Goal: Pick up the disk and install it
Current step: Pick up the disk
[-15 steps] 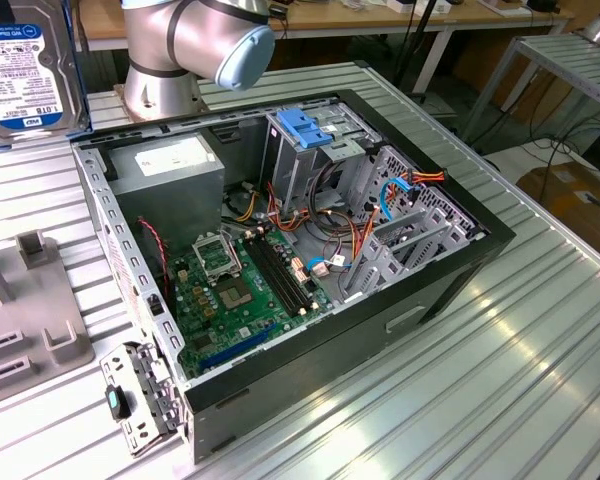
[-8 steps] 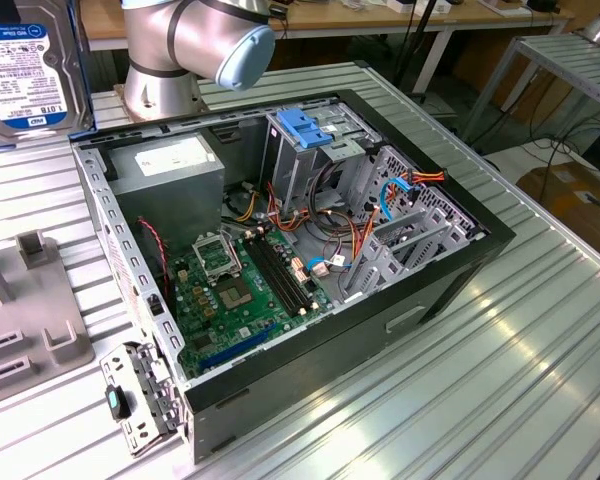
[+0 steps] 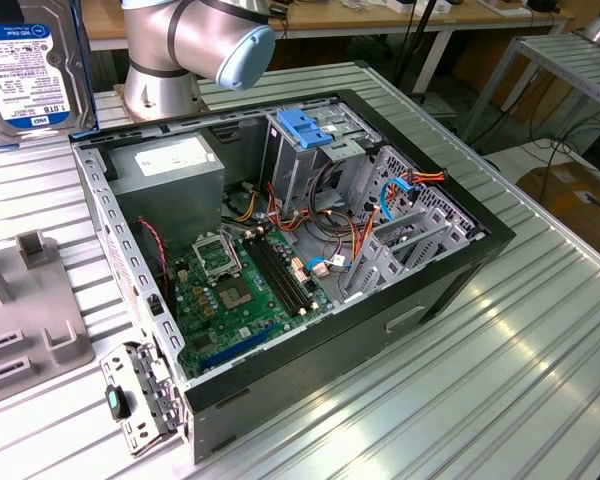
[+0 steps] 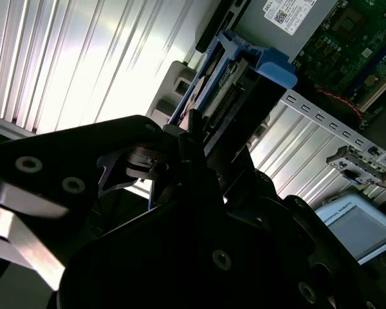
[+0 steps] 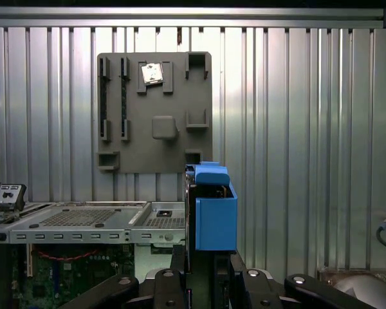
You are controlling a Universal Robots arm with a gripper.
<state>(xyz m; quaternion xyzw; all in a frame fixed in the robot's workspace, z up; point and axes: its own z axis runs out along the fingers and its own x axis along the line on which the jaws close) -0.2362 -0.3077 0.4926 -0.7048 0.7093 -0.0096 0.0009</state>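
**Firmly held: the disk was in my jaws, off to one side of the open case**

My jaws were clamped on the disk (image 5: 213,209), one on each flat face. In the first wrist view it stood edge-on between them, its blue carrier frame sticking out past their tips. The second wrist view showed the same grip at a slant: the disk (image 4: 231,84) ran away from the dark jaws, with its connector edge and blue frame in the light.

In the exterior view the disk (image 3: 25,60) stood upright near the exterior view's left edge, its white label with the blue band facing the camera. It was well apart from the computer case (image 3: 470,245), which lay open on the ribbed metal counter (image 3: 510,370). My arm (image 3: 195,40) stood behind the case.

A grey fixture plate (image 3: 30,330) lay on the counter at the exterior view's left, in front of the disk. In the first wrist view that plate (image 5: 154,148) lay beyond the disk.

Inside the case I could see the grey power supply (image 3: 170,170), the green motherboard (image 3: 245,295) and the metal drive cage with a light-blue bracket (image 3: 305,125) on top.
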